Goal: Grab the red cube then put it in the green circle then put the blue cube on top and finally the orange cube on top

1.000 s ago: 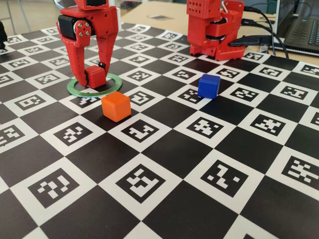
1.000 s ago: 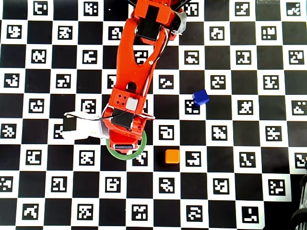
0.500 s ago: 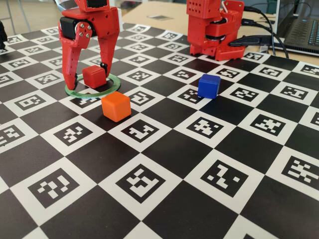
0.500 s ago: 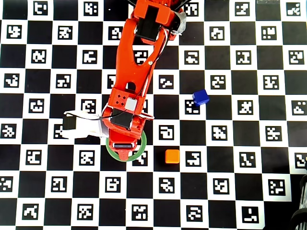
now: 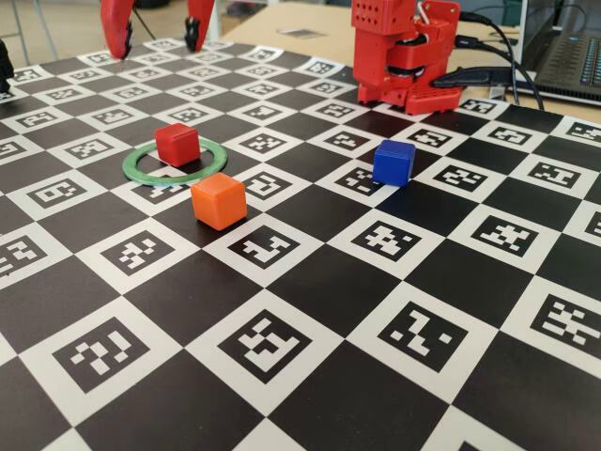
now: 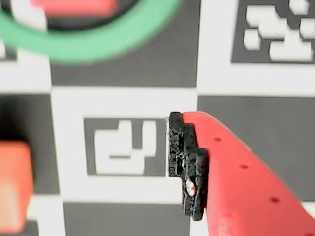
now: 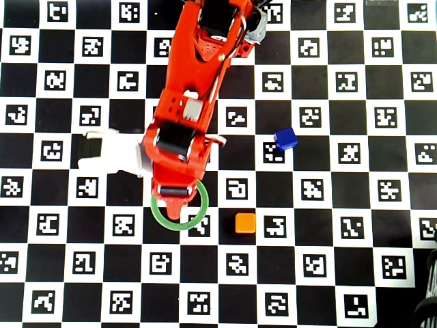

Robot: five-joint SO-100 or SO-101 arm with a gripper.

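Sitting inside green circle [image 5: 176, 163], red cube [image 5: 177, 144], seemingly arm-hidden overhead, claw [image 5: 158, 38] open, empty

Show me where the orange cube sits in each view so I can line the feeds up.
Fixed view: the orange cube stands left of centre, just in front of the green circle.
Wrist view: blurred at the left edge, lower down, below the ring.
Overhead view: just below centre, right of the ring.
Shared landmark: the green circle.
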